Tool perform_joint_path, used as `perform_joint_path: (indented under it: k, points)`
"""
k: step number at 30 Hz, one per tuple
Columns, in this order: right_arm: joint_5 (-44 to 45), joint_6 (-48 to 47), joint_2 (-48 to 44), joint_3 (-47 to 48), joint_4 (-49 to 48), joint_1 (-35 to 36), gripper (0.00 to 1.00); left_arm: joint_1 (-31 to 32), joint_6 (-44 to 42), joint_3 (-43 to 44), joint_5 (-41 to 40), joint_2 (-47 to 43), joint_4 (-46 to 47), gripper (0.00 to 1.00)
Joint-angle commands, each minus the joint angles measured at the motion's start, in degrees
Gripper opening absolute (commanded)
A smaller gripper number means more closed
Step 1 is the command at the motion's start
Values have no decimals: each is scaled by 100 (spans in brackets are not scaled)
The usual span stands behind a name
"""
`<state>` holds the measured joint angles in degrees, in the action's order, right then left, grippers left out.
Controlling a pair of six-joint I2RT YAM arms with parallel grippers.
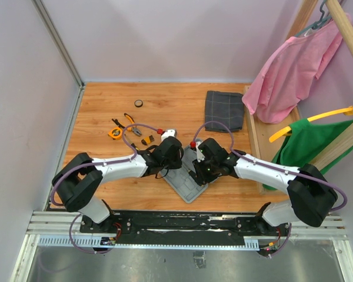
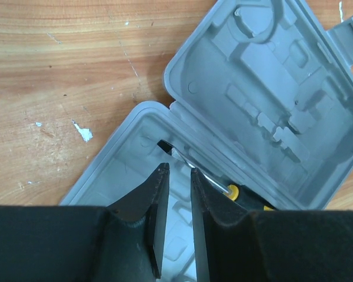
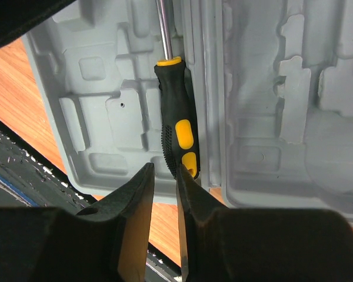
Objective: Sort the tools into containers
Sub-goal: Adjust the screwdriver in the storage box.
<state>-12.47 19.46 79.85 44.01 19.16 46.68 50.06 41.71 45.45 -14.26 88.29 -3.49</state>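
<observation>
Legible text, labels, brands, numbers, signs: none.
- Tool case [image 2: 253, 88], grey moulded interior: no lettering can be read.
- Screwdriver [image 3: 176, 135], lying in the tool case beside its hinge: no brand or size mark can be read on the black-and-yellow handle.
- Tape measure [image 1: 116, 133], beyond and to the left of the tool case: too small to read.

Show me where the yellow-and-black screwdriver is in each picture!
Top external: cannot be made out; the arms cover that spot.
Left wrist: screwdriver low centre, with its shaft slanting up-left.
Right wrist: centre, handle lying beside the hinge.
Shared landmark: the open grey tool case it lies in.
</observation>
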Motion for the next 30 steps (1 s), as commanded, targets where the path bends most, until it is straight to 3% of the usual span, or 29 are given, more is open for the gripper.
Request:
perform_joint_path:
  k: [1,30]
  points:
    - [33,15,138,-85,33,138,23,39,266,223,-355,121,77,25]
    - [26,-22,103,205,328,210,23,38,375,596,-785,955,-236,18]
